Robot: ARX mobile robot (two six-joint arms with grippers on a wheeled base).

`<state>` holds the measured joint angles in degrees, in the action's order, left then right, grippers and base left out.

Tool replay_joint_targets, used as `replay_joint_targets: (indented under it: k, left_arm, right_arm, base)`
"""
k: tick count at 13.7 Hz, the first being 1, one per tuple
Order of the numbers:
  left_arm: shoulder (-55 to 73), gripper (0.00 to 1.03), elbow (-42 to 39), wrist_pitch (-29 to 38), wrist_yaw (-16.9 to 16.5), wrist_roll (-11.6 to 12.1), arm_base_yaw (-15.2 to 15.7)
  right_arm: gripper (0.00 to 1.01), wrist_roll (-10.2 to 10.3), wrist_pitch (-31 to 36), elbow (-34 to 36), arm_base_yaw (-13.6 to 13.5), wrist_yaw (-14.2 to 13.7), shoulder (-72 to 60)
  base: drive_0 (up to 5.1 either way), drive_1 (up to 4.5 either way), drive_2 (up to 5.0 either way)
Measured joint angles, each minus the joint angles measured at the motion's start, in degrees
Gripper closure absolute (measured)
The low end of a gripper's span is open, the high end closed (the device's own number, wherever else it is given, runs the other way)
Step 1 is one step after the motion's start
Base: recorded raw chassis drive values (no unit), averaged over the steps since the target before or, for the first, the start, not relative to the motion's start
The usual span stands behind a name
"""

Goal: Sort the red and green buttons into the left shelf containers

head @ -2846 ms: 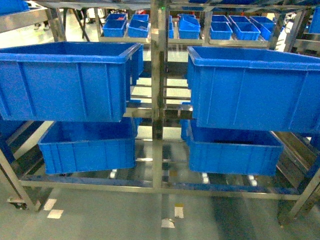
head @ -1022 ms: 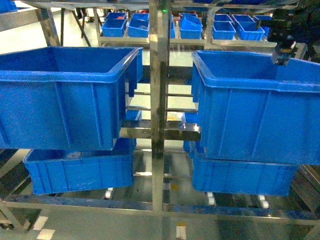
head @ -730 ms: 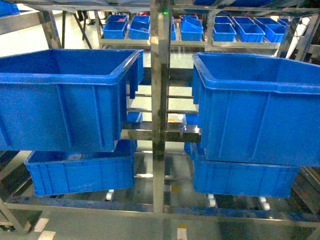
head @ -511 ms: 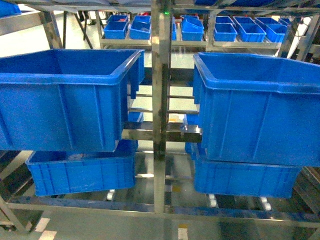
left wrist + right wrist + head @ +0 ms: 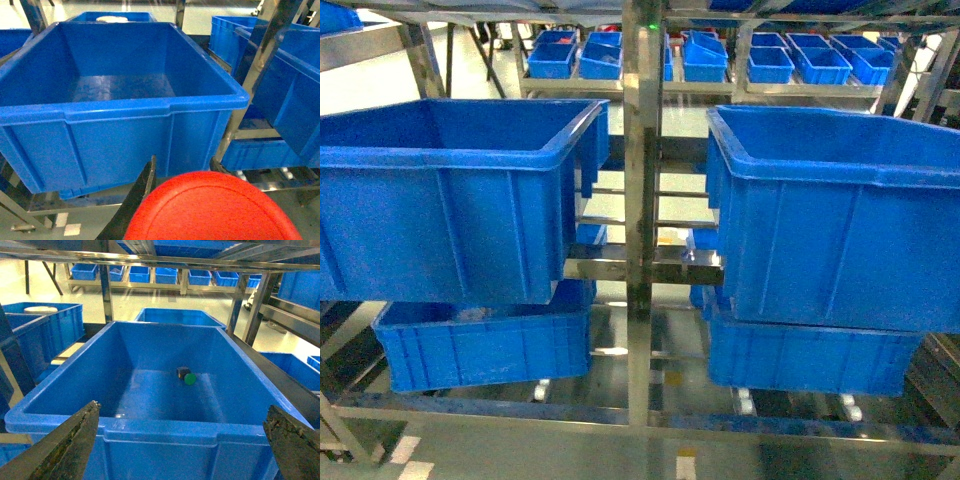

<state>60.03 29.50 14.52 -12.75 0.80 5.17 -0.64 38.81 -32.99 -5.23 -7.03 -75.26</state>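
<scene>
Left gripper (image 5: 210, 220) has the red button (image 5: 215, 207) in its grasp: the round red cap fills the bottom of the left wrist view, with one dark finger (image 5: 135, 200) beside it, just short of the upper left bin (image 5: 120, 107). That deep blue ribbed bin shows a bare, scuffed floor inside. Right gripper (image 5: 182, 440) is spread wide with nothing between its worn fingers (image 5: 70, 445), hanging at the near rim of the upper right bin (image 5: 165, 432). On that bin's floor the green button (image 5: 186, 375) lies tipped on its side, green cap toward the camera, black base behind.

From the head view, neither gripper shows. Both upper bins sit on a stainless steel rack (image 5: 640, 200), one on each side of its centre post, and a lower blue bin (image 5: 485, 345) sits under each. A row of small blue bins (image 5: 700, 55) lines a farther rack. No readable labels or writing appear. Pale, glossy floor (image 5: 520, 450) carries small white tape marks.
</scene>
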Motion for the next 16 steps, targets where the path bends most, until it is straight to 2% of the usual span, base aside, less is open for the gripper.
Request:
replay_joint_targets:
  k: [2,3,4,5,7,9,12,16]
  left_arm:
    - [7.04,0.77,4.63,6.16,2.29,2.49,-0.13]
    - [11.19,0.77,7.96,7.52,2.03,3.1,0.42]
    - [15.23,0.77,11.43,6.21,0.37,3.17,1.57]
    - [23.54,0.77,16.83,6.58,0.15,5.11,4.52]
    - [27.98,0.77,24.52,3.37,0.2,6.82,8.74]
    - [27.87,0.77,30.8,0.35,-0.94,7.21,10.25]
    - [25.44,0.77,30.08,-1.46,-1.25,8.2,6.8]
    - [20.02,0.77,24.81,-2.14,0.04,7.91,2.08]
  right_arm:
    - [0.03,0.0,-0.04,0.0,-0.02,0.0,0.0]
    - [0.03,0.0,-0.13,0.0,-0.02,0.0,0.0]
    - [0.03,0.0,-0.11,0.0,-0.02,0.0,0.0]
    - [0.03,0.0,-0.13,0.0,-0.02,0.0,0.0]
    - [0.03,0.0,-0.13,0.0,-0.02,0.0,0.0]
    - [0.03,0.0,-0.13,0.0,-0.02,0.0,0.0]
    - [0.03,0.0,-0.11,0.0,-0.02,0.0,0.0]
    - [0.03,0.0,-0.13,0.0,-0.02,0.0,0.0]
  base:
    - [0.0,0.0,0.0]
    - [0.0,0.0,0.0]
    - [0.0,0.0,0.0]
    - [0.0,0.0,0.0]
    - [0.0,0.0,0.0]
    - [0.0,0.0,0.0]
    - [0.0,0.0,0.0]
    - [0.0,0.0,0.0]
